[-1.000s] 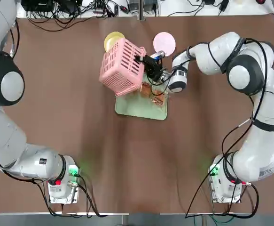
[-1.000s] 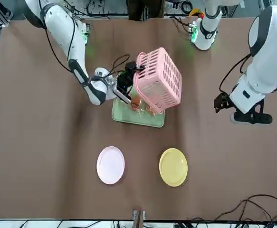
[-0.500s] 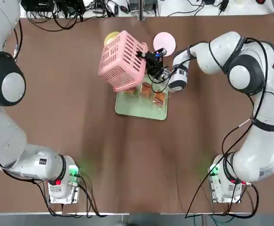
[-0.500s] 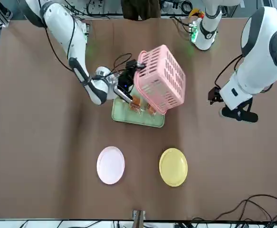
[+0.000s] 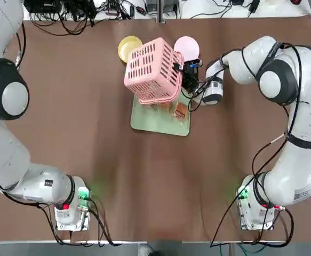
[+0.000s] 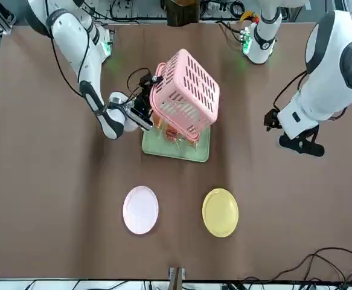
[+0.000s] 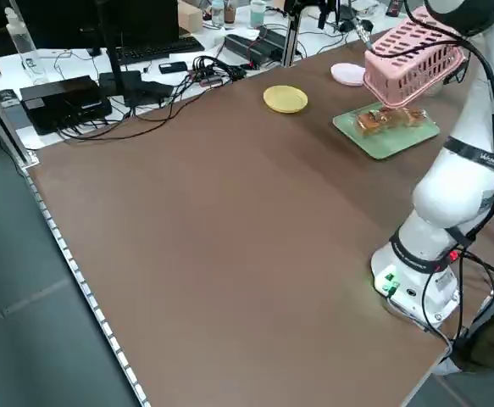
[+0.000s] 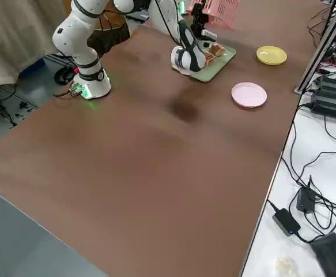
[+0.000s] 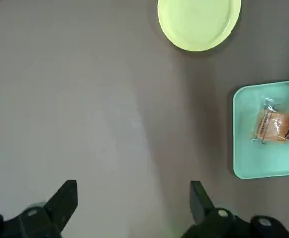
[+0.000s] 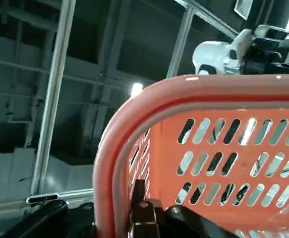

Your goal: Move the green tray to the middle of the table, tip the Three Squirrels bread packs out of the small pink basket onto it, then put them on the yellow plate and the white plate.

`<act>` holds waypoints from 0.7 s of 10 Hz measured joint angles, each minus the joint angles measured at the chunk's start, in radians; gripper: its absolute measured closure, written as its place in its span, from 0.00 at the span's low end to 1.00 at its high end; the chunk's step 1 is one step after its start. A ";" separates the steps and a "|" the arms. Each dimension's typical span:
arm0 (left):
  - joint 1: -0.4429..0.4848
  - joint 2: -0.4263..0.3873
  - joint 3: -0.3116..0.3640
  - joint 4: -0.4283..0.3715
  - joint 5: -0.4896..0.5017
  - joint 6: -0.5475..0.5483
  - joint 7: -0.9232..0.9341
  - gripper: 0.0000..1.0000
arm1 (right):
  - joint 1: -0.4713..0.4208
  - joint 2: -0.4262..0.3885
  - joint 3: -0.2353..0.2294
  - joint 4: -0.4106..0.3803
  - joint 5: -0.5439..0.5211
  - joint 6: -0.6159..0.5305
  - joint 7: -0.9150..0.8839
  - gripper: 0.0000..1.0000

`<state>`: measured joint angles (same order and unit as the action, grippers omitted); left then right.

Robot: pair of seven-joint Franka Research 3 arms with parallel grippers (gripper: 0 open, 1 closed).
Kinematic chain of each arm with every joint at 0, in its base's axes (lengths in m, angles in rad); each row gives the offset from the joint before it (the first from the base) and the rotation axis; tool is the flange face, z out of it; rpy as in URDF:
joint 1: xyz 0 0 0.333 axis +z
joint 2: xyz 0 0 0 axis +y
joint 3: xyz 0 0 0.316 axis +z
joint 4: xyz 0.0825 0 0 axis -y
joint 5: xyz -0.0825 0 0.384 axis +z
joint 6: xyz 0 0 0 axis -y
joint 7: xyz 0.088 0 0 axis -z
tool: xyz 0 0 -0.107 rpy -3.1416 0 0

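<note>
Where you look down from overhead, the small pink basket (image 5: 154,70) hangs tipped above the green tray's (image 5: 151,123) far end, its lattice bottom turned up toward you, the right gripper (image 5: 183,72) clamped on its rim. Three Squirrels bread packs (image 5: 180,111) lie on the tray. From the front, the yellow plate (image 6: 220,212) and white plate (image 6: 140,209) sit well apart from the tray, toward the camera. In the left wrist view, the left gripper (image 9: 133,202) stands wide open over the table (image 9: 85,99), holding nothing.
</note>
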<state>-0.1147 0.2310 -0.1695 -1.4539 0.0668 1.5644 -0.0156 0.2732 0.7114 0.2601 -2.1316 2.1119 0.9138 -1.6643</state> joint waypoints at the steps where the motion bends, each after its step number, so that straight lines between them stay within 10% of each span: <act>1: 0.001 0.001 0.000 -0.001 0.000 0.000 0.001 0.00 | 0.000 0.001 -0.007 -0.001 -0.018 -0.017 -0.023 0.94; 7: 0.000 0.007 -0.001 -0.002 0.000 0.000 0.010 0.00 | 0.001 0.002 -0.008 -0.007 -0.049 -0.186 -0.080 0.94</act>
<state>-0.1143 0.2375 -0.1700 -1.4562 0.0668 1.5643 -0.0054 0.2737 0.7136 0.2523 -2.1383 2.0633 0.7276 -1.7447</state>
